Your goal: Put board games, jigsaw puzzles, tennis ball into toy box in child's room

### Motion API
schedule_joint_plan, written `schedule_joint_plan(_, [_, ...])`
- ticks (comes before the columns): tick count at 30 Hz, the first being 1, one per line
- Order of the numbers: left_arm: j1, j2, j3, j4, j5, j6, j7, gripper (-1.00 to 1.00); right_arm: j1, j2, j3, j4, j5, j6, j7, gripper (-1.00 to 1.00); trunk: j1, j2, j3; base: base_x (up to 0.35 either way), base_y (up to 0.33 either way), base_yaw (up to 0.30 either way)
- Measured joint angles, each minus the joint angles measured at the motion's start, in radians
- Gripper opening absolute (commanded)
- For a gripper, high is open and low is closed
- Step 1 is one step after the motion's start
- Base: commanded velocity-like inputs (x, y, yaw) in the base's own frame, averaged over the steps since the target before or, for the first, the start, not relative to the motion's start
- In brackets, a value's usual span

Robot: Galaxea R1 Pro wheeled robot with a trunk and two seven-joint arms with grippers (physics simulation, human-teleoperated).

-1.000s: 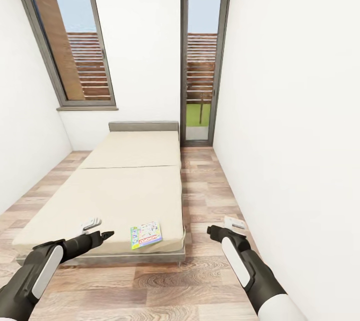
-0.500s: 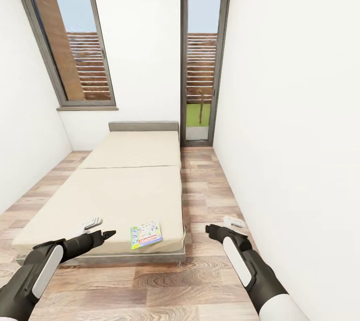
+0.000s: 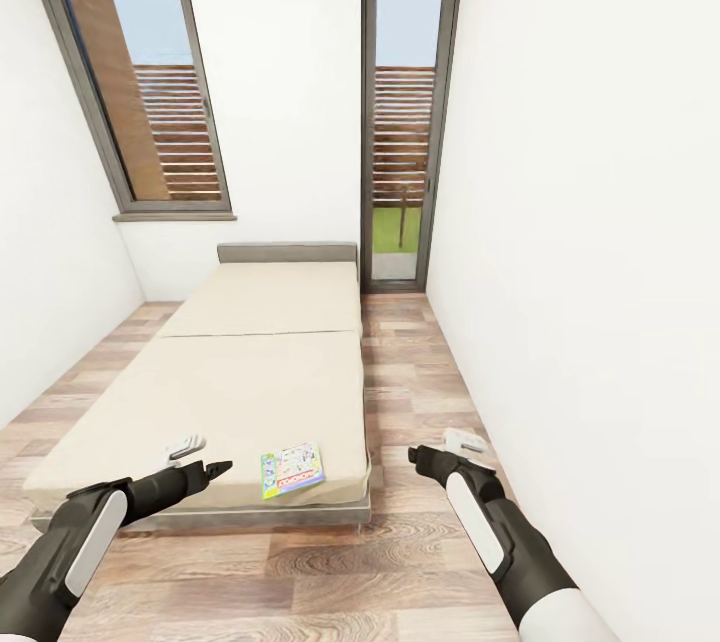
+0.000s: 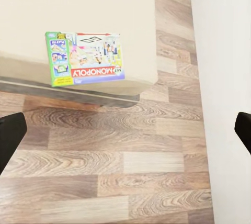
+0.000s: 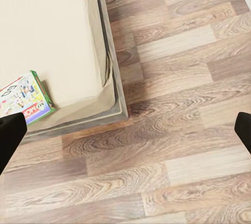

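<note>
game [image 5: 23,98] cropped at right wrist view's edge, its small print unreadable, both arms cut by frame bottom

A narrow room has plain white walls [image 3: 580,222] and a brown wood-plank floor [image 3: 330,572]. A low beige bed with a grey frame [image 3: 260,362] stands along the middle, and its grey headboard [image 3: 287,253] touches the far wall. In that wall there is a tall dark-framed window [image 3: 135,72] above a grey sill [image 3: 174,216], and beside it a narrow dark-framed glass door [image 3: 403,112]. Behind both are brown wooden slats, blue sky and some green grass. The daylight is soft and even.
</note>
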Motion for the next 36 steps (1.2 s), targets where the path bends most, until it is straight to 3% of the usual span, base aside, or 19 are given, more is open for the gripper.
schedule_joint_plan(27, [-0.002, -0.008, -0.004, 0.013, 0.002, -0.006, 0.006, 1.0, 0.0, 0.0, -0.001, 0.026, 0.001, 0.002, 0.003, 1.0, 0.0, 0.0, 0.0, 0.121, 0.029, 0.0])
schedule_joint_plan(31, [-0.002, -0.009, -0.008, 0.013, 0.002, -0.006, 0.006, 1.0, -0.014, -0.025, -0.007, 0.165, 0.011, -0.048, 0.045, 1.0, 0.0, 0.0, 0.0, 0.004, 0.0, 0.0])
schedule_joint_plan(36, [-0.002, -0.01, -0.009, 0.013, 0.002, -0.006, 0.006, 1.0, -0.08, -0.068, -0.01, 0.372, 0.016, -0.155, 0.149, 1.0, 0.0, 0.0, 0.0, 0.0, 0.0, 0.0])
